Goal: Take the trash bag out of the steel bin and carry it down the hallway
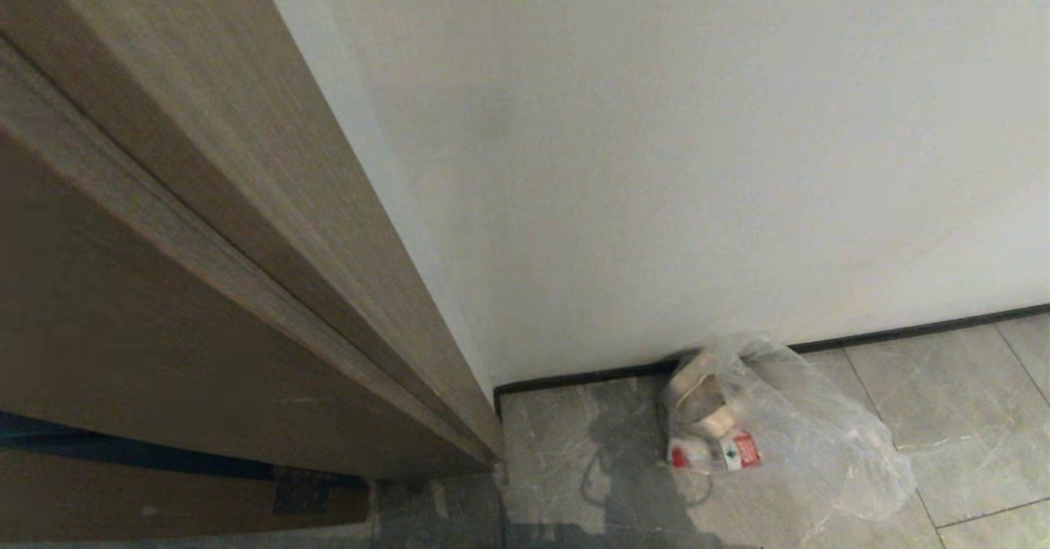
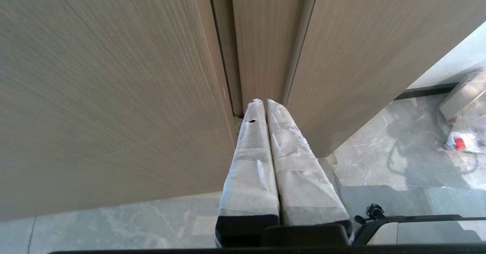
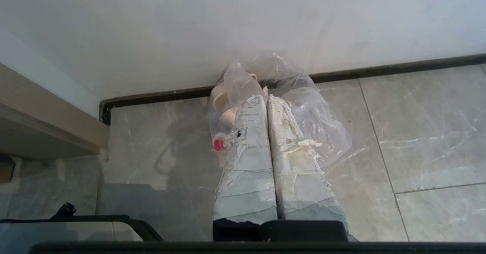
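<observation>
The trash bag (image 1: 771, 434), crinkled clear plastic with pale scraps and a red-labelled item inside, lies on the hallway's grey marbled floor (image 1: 943, 401) against the white wall. Neither arm shows in the head view. In the right wrist view my right gripper (image 3: 265, 96) is shut and empty, hanging above the floor with the trash bag (image 3: 322, 125) lying beyond its tips. My left gripper (image 2: 264, 101) is also shut and empty, pointing at the tan door frame, with the trash bag (image 2: 465, 132) off to one side. The steel bin is out of view.
A tan wooden door frame (image 1: 246, 245) fills the left side and meets the white wall (image 1: 697, 163) at a corner. A black baseboard (image 1: 902, 333) runs along the wall's foot. Part of my own base (image 3: 76, 227) shows low in the right wrist view.
</observation>
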`<state>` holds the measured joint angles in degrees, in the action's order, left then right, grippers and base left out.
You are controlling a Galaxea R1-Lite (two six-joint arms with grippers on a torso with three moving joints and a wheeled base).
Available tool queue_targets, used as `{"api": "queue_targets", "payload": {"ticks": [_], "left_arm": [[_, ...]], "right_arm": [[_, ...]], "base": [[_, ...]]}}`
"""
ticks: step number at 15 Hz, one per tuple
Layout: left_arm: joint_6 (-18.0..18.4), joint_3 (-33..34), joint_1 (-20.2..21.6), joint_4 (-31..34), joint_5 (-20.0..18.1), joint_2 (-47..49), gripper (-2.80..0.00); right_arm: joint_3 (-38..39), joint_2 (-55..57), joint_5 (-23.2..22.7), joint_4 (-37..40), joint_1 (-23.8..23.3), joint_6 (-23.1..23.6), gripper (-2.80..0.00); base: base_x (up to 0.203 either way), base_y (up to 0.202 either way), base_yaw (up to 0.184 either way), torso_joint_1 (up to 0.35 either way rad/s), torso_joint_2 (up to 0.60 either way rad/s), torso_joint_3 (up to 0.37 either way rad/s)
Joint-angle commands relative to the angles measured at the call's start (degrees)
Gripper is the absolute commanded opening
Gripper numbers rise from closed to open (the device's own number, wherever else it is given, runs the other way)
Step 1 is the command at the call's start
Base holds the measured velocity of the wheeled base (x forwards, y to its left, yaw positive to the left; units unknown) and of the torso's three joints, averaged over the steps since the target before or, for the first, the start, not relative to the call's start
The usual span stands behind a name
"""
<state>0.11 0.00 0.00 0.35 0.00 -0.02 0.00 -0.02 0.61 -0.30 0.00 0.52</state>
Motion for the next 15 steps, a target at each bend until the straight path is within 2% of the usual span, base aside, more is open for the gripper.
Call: {"api": "queue_targets", "payload": {"ticks": [1,15], "left_arm": [[-0.1,0.0,0.0,0.0,0.0,0.0,-2.8],[-0.4,0.1,0.0,-0.1,0.0,0.0,-2.8]], "right_arm": [[0.1,0.1,0.0,0.0,0.0,0.0,-2.8],[0.1,0.1,0.0,0.0,0.0,0.0,-2.8]], "base": [[0.0,0.0,0.0,0.002,0.0,0.131],[0.0,0.0,0.0,0.001,0.0,0.195]]}}
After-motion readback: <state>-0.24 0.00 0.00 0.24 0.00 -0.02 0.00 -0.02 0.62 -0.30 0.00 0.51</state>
